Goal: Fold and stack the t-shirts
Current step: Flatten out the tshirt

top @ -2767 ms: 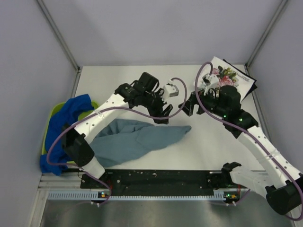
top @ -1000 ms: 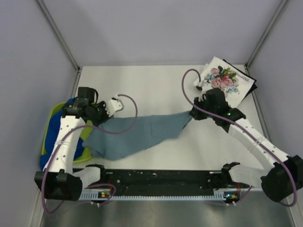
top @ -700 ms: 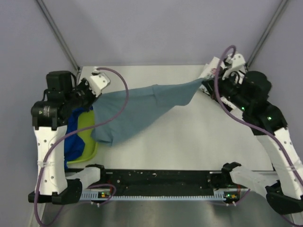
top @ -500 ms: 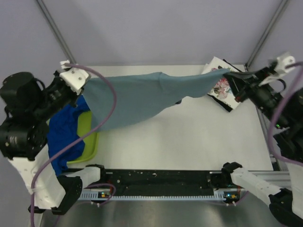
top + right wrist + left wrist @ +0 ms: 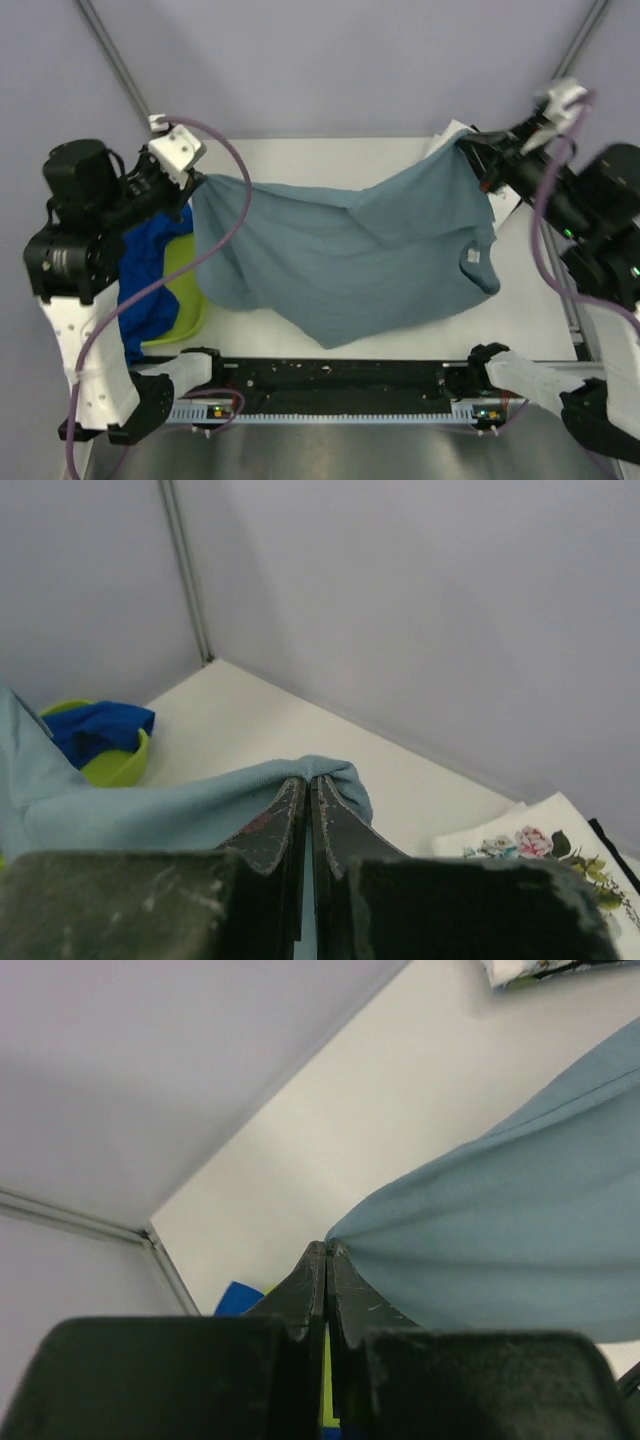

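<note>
The grey-blue t-shirt (image 5: pixel 350 260) hangs spread in the air between both arms, sagging in the middle, a white label showing near its right side. My left gripper (image 5: pixel 195 180) is shut on its left corner (image 5: pixel 345 1240). My right gripper (image 5: pixel 470 148) is shut on its right corner (image 5: pixel 335 772). The royal blue t-shirt (image 5: pixel 145 275) lies bunched in the lime-green tray (image 5: pixel 185 305) at the left. The white floral t-shirt (image 5: pixel 545 845) lies folded at the back right, mostly hidden in the top view behind the held shirt and right arm.
Grey walls close in the white table (image 5: pixel 330 160) on the left, back and right. The black rail (image 5: pixel 340 375) with the arm bases runs along the near edge.
Both arms lifted the grey-blue shirt off the table and pulled apart; it went from a stretched band to a wide hanging sheet that has dropped toward the near edge.
</note>
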